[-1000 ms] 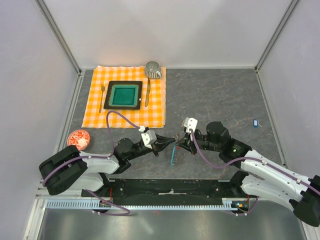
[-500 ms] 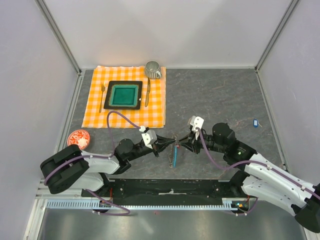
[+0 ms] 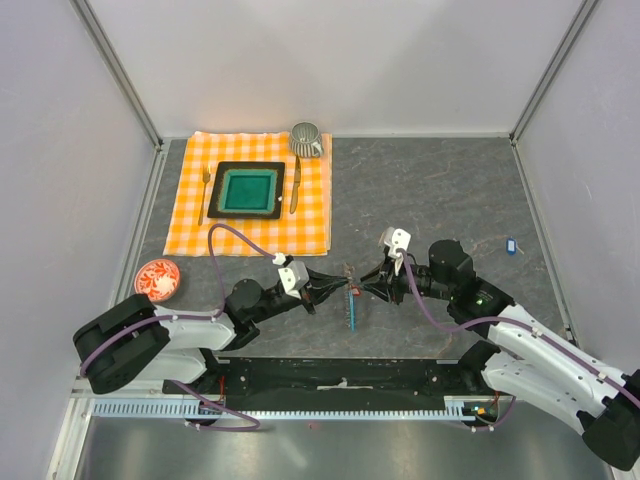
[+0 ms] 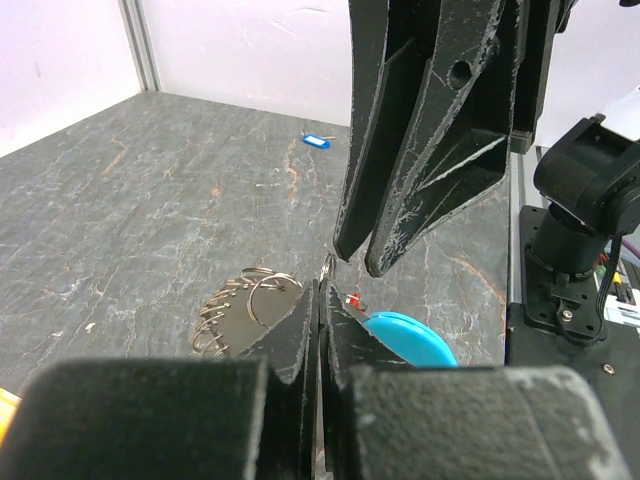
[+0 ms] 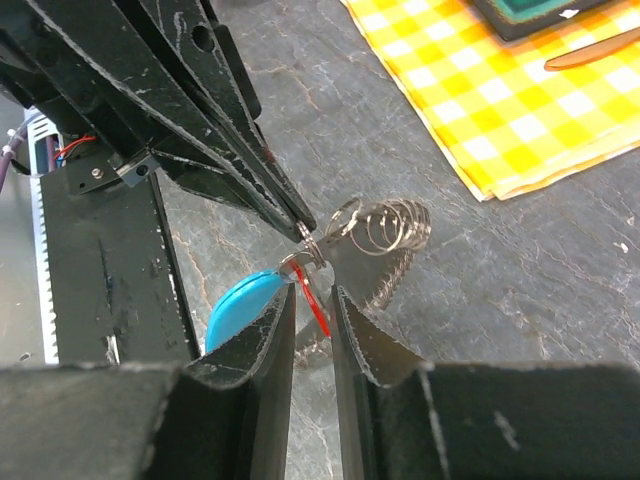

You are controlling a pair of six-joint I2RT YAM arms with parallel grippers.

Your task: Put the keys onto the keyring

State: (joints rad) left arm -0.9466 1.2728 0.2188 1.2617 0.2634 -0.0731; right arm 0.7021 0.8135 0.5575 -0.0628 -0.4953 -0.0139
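Black and scuffed, our left gripper (image 4: 322,288) was pinched fully shut on a turn of the keyring (image 4: 248,300), a floppy loop of thin dark metal coil with a light-blue curved strip, which hung from it well above the grey stone-patterned tabletop (image 3: 430,190). Facing it tip to tip, our right gripper (image 5: 314,295), clamped a second earlier, had parted its jaws a little. The tiny red-tagged key (image 5: 320,312) hung in the gap, and we could not tell whether either pad touched it. We judged that the red one had been released onto the ring, though that wanted checking. The small dark-blue-tagged key (image 3: 510,244) lay well apart toward the right side, not yet fetched. Beyond lay an orange-checked cloth (image 3: 310,225) bearing a place setting (image 3: 249,190) at the far left, a red-patterned round saucer (image 3: 157,279) near the left edge, and pale walls (image 3: 350,60).
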